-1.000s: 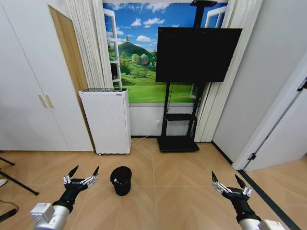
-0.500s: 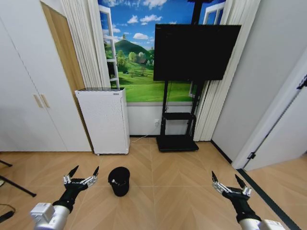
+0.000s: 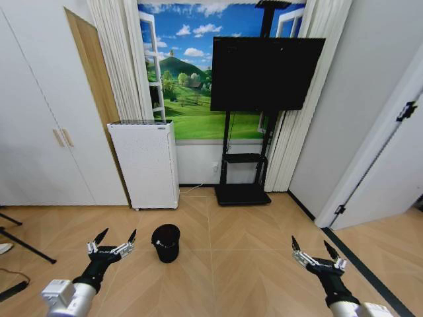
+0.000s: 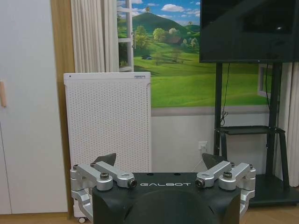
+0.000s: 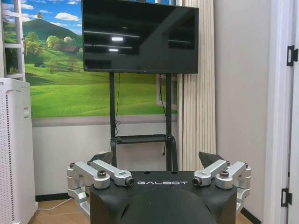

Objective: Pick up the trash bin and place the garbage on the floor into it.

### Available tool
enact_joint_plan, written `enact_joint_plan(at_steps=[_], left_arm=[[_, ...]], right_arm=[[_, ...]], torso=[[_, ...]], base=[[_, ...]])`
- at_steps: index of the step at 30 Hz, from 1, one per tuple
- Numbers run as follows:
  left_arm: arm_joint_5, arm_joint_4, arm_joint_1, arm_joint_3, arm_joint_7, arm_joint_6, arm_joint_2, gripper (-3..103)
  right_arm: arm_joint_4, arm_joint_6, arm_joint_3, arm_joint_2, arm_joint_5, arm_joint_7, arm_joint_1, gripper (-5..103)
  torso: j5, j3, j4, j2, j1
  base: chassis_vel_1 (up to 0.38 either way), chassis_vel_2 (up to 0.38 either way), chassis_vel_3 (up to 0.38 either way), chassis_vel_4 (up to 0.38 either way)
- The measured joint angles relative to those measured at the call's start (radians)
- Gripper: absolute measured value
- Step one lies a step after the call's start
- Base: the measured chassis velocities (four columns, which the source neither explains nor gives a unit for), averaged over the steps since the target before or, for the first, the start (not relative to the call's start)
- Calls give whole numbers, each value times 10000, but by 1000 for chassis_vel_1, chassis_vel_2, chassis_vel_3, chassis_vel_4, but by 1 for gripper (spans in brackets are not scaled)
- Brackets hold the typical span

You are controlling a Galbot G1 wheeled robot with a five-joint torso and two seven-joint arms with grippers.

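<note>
Nearest to my head camera, low on either side, my left gripper (image 3: 114, 242) and my right gripper (image 3: 312, 253) hang above the light tan herringbone parquet floor (image 3: 251, 264), both with jaws spread wide and holding nothing. Just beyond and to the right of my left gripper, apart from it, the small round black mesh trash bin (image 3: 166, 242) stands upright on the floor, mouth open upward, slightly tapered toward its base. By its look I judge it light and fairly stiff, though thin mesh may flex under a hard squeeze; the upper rim seems the best place to pinch, one finger inside and one outside. I cannot make out any garbage from here. Farther off against the wall stand a white perforated box-shaped appliance (image 3: 145, 165) and a black television on a dark stand (image 3: 266, 65).
</note>
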Motion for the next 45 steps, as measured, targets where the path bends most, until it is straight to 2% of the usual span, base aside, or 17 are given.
enact_joint_plan(at_steps=[16, 45], left_arm=[[0, 0, 2, -1, 0, 0, 0, 100], [0, 0, 1, 0, -1, 0, 0, 100]], right_arm=[[1, 0, 0, 1, 0, 0, -2, 100], [1, 0, 0, 0, 0, 0, 0, 100]], torso=[[-2, -4, 2, 4, -8], [0, 0, 0, -1, 0]], base=[[222, -209, -215, 214], [-3, 4, 7, -3]])
